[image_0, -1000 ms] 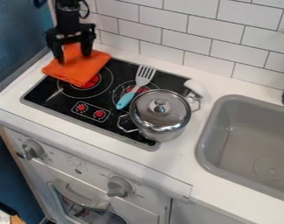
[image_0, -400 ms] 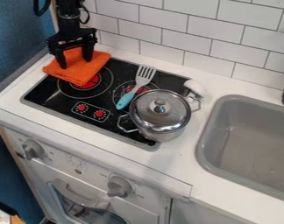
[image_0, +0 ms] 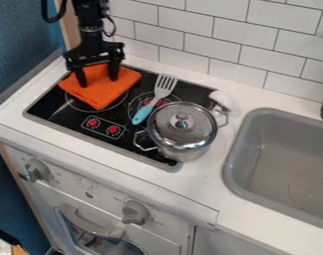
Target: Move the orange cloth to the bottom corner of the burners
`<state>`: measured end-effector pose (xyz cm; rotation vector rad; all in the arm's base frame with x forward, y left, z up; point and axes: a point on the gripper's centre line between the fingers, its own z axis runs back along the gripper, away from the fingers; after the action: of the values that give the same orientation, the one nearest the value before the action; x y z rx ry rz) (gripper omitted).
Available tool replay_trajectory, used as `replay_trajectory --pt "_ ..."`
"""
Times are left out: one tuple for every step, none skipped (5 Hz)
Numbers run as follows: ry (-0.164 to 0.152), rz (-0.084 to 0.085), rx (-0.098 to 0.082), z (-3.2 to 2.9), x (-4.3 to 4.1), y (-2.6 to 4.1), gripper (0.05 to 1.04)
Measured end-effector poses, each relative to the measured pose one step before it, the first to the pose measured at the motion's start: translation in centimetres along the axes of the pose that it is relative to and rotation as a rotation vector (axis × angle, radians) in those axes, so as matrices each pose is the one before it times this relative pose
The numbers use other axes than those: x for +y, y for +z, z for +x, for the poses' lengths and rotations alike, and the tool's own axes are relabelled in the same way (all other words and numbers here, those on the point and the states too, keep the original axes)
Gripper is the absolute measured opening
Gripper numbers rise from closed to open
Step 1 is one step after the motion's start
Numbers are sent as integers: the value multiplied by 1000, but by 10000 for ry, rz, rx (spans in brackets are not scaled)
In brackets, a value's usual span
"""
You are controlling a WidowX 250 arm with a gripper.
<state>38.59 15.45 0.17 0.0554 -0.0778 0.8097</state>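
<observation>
at the far left corner of the stovetop [image_0: 58,110], the end effector [image_0: 99,82] stands spread on an orange cloth [image_0: 101,94]; a lidded pot [image_0: 182,127] sits on the stovetop's right side.

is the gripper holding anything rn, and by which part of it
Nothing looks pinched: the gripper has its fingers wide apart, tips down at the middle of the orange cloth. Whether they press on it cannot be told.

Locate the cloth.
Camera view, upper left: the cloth lies on the left part of the stove, beneath the gripper, left of the spatula.
</observation>
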Motion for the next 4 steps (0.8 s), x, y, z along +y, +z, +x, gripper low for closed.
replay_trajectory --pt "-696 -72 82 -1903 -780 167 998" --pt "-763 -31 185 -2116 -304 52 998" --pt "-202 72 234 -1518 443 138 999" --pt "-108 244 314 -1691 769 13 999"
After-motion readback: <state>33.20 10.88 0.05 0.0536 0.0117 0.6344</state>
